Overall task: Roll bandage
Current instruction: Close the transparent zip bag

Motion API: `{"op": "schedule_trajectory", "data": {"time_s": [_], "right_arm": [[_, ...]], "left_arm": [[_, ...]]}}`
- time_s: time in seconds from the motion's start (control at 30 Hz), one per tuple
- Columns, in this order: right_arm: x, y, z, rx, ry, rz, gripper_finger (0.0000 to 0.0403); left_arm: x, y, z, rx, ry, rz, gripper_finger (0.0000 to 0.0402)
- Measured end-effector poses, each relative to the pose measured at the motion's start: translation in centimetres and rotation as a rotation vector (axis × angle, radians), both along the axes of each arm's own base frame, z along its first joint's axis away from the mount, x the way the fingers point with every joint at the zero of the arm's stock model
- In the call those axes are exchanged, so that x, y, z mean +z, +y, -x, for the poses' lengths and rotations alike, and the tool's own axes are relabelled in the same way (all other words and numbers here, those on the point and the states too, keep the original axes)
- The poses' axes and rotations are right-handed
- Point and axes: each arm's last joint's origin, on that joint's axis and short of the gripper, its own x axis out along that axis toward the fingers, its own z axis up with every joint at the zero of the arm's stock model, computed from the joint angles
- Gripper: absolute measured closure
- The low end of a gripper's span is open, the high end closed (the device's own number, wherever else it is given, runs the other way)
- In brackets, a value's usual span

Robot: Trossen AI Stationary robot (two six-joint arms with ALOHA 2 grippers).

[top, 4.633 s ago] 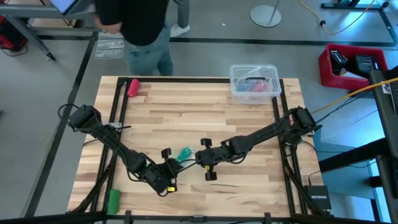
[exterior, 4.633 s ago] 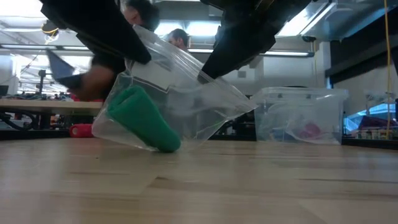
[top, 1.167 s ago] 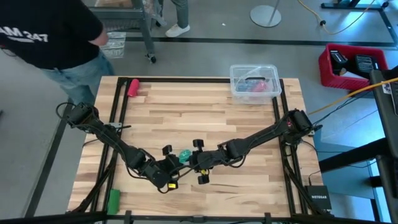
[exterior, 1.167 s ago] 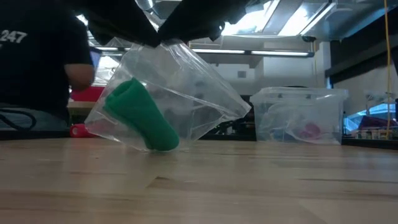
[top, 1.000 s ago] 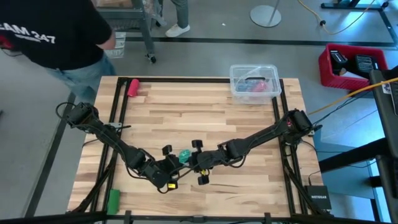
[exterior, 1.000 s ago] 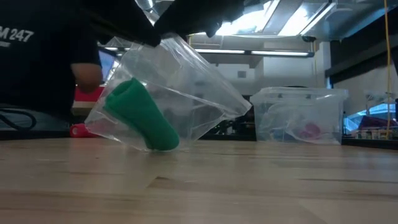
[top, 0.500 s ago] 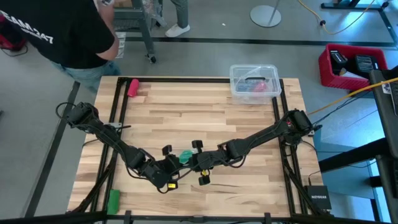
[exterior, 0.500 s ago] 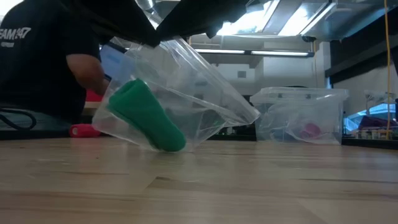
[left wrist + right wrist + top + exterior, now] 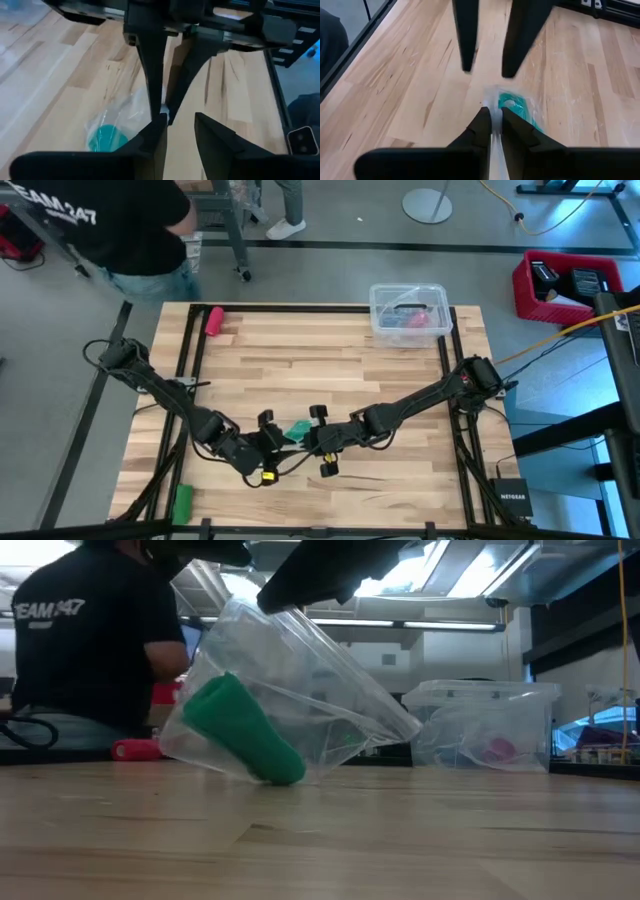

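In your high view, both pincers meet at lower centre of the table (image 9: 330,360), over the bandage (image 9: 297,430). Low view: it lies rolled inside a clear bag (image 9: 300,690), centre-left. Wrist views: left pincer (image 9: 177,125) gapes, holding nothing; right pincer (image 9: 492,122) pinches the bag.

Readable text: "TEAM 247", white on back of person's black T-shirt (image 9: 85,630), low view; high view shows same shirt (image 9: 95,220) w/ "EAM 247" only, partly cut off. "NETGEAR" on small black box (image 9: 512,498) by table's right edge, tiny, barely legible. Nothing else readable.
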Motion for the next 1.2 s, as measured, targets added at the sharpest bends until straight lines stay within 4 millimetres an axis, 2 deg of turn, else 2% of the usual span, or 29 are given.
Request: {"op": "schedule_trajectory", "data": {"time_s": [0.17, 0.53, 0.73, 1.03, 1.2], "right_arm": [[0.0, 0.0, 0.0, -0.001, -0.001, 0.0, 0.0371], [0.0, 0.0, 0.0, -0.002, -0.002, 0.001, 0.0371], [0.0, 0.0, 0.0, -0.002, -0.002, 0.0, 0.0372], [0.0, 0.0, 0.0, -0.002, -0.001, 0.0, 0.0372], [0.0, 0.0, 0.0, -0.002, -0.001, 0.001, 0.0367]], "left_arm": [[-0.6, 0.7, -0.2, 0.032, 0.046, -0.012, 0.0312], [-1.4, 0.6, -0.8, 0.018, 0.069, 0.007, 0.0313], [-1.2, 0.9, -1.3, 0.019, 0.036, -0.009, 0.0325], [-1.2, 1.2, -1.4, 0.016, 0.051, 0.002, 0.0361], [-1.3, 1.2, -1.4, -0.013, 0.06, -0.026, 0.0394]]}}
